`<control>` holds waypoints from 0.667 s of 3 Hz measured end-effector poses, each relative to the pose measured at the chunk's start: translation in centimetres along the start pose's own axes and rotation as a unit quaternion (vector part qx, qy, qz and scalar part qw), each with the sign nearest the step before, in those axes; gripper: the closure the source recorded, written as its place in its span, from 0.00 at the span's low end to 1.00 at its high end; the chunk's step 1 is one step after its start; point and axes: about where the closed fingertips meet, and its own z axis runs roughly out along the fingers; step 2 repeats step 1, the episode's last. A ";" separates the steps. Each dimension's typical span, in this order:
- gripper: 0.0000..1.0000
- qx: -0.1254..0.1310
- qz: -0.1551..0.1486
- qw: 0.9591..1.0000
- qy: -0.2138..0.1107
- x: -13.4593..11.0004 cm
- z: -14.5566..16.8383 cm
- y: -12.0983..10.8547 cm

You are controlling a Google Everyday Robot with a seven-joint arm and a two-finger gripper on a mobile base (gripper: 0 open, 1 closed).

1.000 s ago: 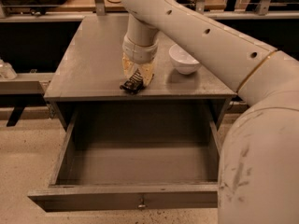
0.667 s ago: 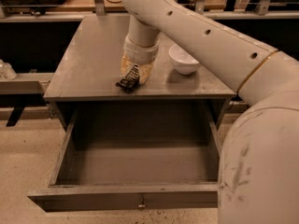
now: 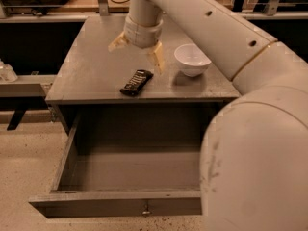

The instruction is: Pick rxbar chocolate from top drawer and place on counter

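Gripper: the gripper (image 3: 136, 57) hangs over the counter (image 3: 86, 76), its jaws spread wide and holding nothing.
Rxbar chocolate: the rxbar chocolate (image 3: 136, 82) lies flat on the counter near the front edge, not in the top drawer (image 3: 120, 203), which stands open.
Key relation: the bar is just below the jaws, on the camera side, apart from both fingers.
Long axis: diagonal, near-left to far-right.
Neighbour: the white bowl (image 3: 191, 59) stands to the right, apart from the bar.
Judgement: the placing seems done; a straight lift would clear the bar.
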 end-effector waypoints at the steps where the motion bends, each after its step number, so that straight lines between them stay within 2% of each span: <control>1: 0.00 0.012 0.004 1.000 0.013 1.7 -4.0 -1.8; 2: 0.00 0.012 0.004 1.000 0.013 1.7 -4.0 -1.8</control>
